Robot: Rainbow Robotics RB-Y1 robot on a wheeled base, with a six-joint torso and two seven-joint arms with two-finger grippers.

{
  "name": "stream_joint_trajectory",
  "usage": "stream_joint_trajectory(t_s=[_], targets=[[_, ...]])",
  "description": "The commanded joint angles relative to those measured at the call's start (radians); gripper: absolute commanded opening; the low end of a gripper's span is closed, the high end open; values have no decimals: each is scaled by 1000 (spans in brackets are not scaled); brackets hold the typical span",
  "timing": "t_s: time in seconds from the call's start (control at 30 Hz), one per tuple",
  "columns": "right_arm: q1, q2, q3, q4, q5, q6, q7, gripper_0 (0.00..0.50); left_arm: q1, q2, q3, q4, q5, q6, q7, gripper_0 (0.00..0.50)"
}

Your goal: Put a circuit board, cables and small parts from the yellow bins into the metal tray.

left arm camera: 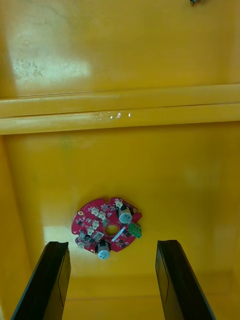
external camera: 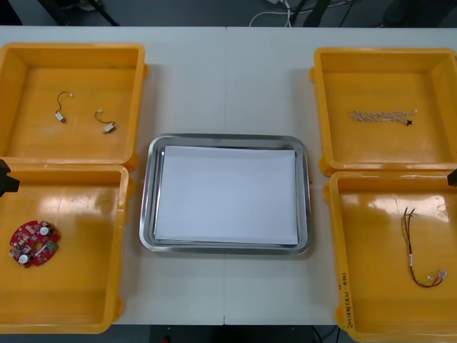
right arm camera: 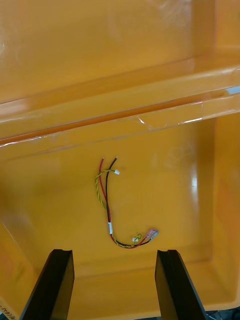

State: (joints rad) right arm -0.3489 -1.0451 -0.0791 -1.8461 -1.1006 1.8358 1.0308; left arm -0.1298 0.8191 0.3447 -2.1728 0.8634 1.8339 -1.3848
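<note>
A round red circuit board (external camera: 33,243) (left arm camera: 106,228) lies in the near left yellow bin (external camera: 86,314). My left gripper (left arm camera: 112,245) hangs open above that bin, the board just beyond its fingertips. A red and yellow cable (external camera: 419,250) (right arm camera: 115,205) lies in the near right yellow bin (external camera: 357,286). My right gripper (right arm camera: 112,252) hovers open over it, the cable's connector end close to the fingertips. Between the bins stands the metal tray (external camera: 148,214), white inside, holding nothing.
The far left yellow bin (external camera: 21,64) holds two small metal parts (external camera: 61,116) (external camera: 108,126) with short leads. A twisted whitish cable (external camera: 382,116) lies in the far right yellow bin (external camera: 335,71). Bare table runs between the bins and beyond the tray.
</note>
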Motion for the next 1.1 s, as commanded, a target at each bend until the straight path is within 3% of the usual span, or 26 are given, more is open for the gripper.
stream_joint_trajectory(t_s=[0.03, 1.1], targets=[[8, -49, -22, -5, -2, 7, -28, 472, 4, -8, 27, -25, 5, -10, -69, 500], [8, -49, -22, -5, -2, 7, -28, 472, 4, -8, 27, -25, 5, -10, -69, 500]])
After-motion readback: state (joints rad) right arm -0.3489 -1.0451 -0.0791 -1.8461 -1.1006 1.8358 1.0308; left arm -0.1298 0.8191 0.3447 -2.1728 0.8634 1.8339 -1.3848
